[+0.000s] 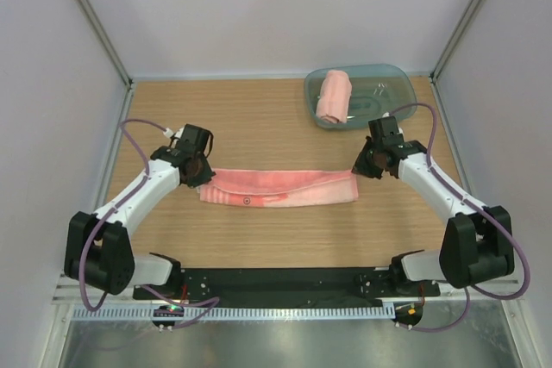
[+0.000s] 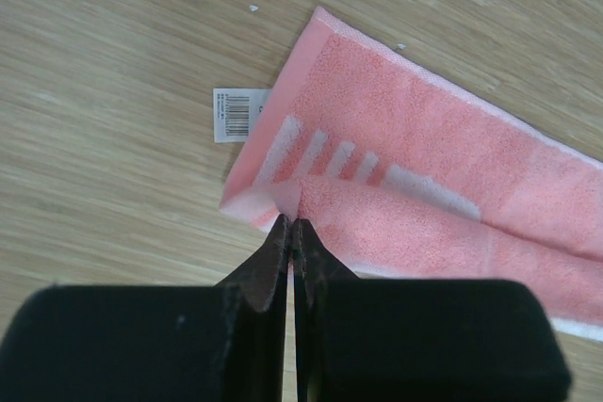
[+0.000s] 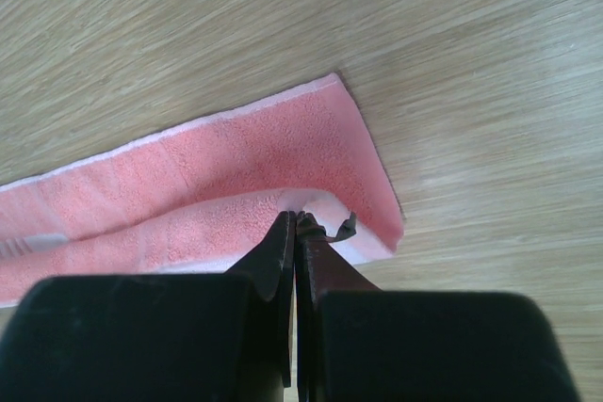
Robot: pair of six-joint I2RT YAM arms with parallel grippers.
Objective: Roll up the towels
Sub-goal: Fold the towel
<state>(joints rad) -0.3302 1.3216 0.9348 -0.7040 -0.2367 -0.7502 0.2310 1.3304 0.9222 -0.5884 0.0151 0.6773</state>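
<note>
A salmon-pink towel [image 1: 280, 189] lies folded lengthwise into a long strip across the middle of the table. My left gripper [image 1: 203, 180] is shut on the folded-over edge at its left end [image 2: 377, 214]; a white barcode label [image 2: 236, 114] sticks out there. My right gripper [image 1: 357, 169] is shut on the folded-over edge at its right end [image 3: 236, 185]. A second pink towel [image 1: 334, 96] lies rolled inside the translucent blue-green tub [image 1: 395, 84] at the back right.
The tub stands just behind my right gripper. Grey walls and metal posts close in the table on the left, back and right. A black base rail [image 1: 276, 283] runs along the near edge.
</note>
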